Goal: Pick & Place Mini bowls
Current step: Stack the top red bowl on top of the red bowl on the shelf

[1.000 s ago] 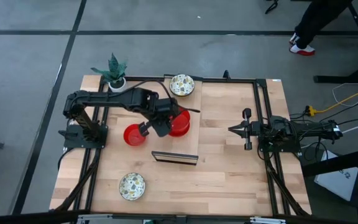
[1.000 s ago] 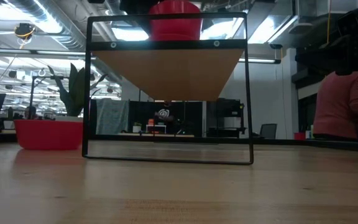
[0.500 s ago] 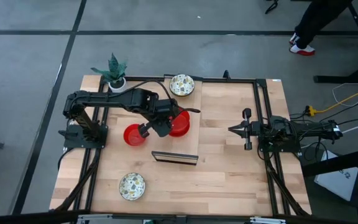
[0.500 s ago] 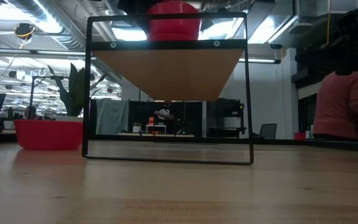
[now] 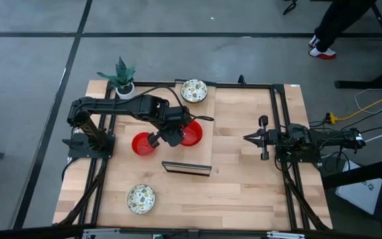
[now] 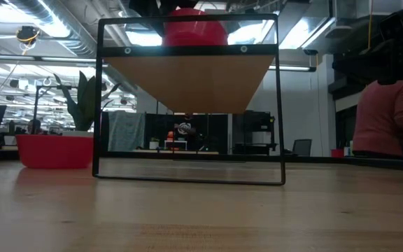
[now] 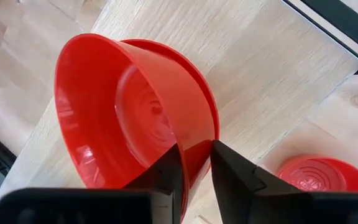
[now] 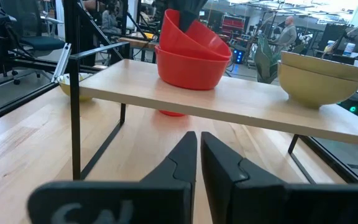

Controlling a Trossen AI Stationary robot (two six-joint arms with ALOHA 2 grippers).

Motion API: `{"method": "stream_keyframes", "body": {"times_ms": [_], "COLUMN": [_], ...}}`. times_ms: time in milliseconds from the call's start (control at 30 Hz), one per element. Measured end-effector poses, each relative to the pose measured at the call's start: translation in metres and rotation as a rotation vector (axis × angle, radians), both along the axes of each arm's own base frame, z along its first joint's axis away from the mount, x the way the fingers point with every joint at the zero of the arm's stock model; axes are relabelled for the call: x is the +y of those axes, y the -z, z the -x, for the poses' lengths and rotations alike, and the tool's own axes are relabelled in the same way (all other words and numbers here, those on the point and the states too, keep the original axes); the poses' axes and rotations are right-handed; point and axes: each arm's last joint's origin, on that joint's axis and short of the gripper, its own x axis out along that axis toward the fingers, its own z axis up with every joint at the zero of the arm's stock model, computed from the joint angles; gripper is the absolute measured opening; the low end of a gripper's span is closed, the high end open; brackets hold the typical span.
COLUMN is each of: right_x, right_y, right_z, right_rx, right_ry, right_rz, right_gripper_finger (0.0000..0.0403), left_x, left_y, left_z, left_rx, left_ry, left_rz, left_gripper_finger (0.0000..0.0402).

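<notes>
My left gripper [image 5: 175,133] is over the raised wooden shelf [image 5: 201,149], opening around the rim of a glossy red bowl [image 7: 135,118]. That bowl is tilted inside a second red bowl [image 8: 188,70] standing on the shelf. A third red bowl [image 5: 141,144] stands on the table to the shelf's left. Two stacked speckled cream bowls [image 8: 319,74] rest at the shelf's far end [image 5: 194,90]. Another speckled bowl [image 5: 140,198] sits on the table near the front edge. My right gripper [image 5: 247,138] waits shut at the table's right. My left gripper is loosening from the upper red bowl's rim [image 7: 197,138], with one finger [image 7: 166,171] inside the bowl and the other outside its wall. The fingers come from above, slanting down. The bowl is tilted, and its lower part sits inside the red bowl [image 6: 194,28] beneath.
A small white pot with a green plant [image 5: 123,78] stands at the table's far left corner. The shelf's black frame legs [image 6: 100,98] stand on the table. Black rails [image 5: 280,133] run along the table's sides. A person in red [image 6: 387,115] is in the room beyond.
The upper red bowl has tipped from level to tilted inside the lower red bowl. My left gripper has stayed in place, now opening around the rim. The right arm has kept still.
</notes>
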Motion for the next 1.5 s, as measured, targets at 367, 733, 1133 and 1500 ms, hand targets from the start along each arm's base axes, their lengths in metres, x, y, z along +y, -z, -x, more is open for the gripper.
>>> {"method": "stream_keyframes", "body": {"times_ms": [367,733,1133,1500], "right_x": [0.0000,0.0000,0.0000,0.0000], "right_y": [-0.0001,-0.0001,0.0000,0.0000], "right_z": [0.0000,0.0000,0.0000,0.0000], "right_rx": [0.000,0.000,0.000,0.000], "right_ry": [0.000,0.000,0.000,0.000], "right_rz": [0.000,0.000,0.000,0.000], "right_gripper_finger": [0.0026,0.0026,0.0026,0.0026], "left_x": [0.0015,0.0015,0.0026,0.0035], "left_y": [-0.0001,-0.0002,-0.0005,-0.0023], "left_z": [-0.0001,-0.0003,-0.0006,0.0010], "left_rx": [-0.002,-0.004,-0.008,-0.014], "left_ry": [-0.017,-0.009,-0.030,-0.058], "left_rz": [-0.039,-0.042,-0.075,-0.099], "left_gripper_finger": [0.0072,0.0073,0.0115,0.0160]}}
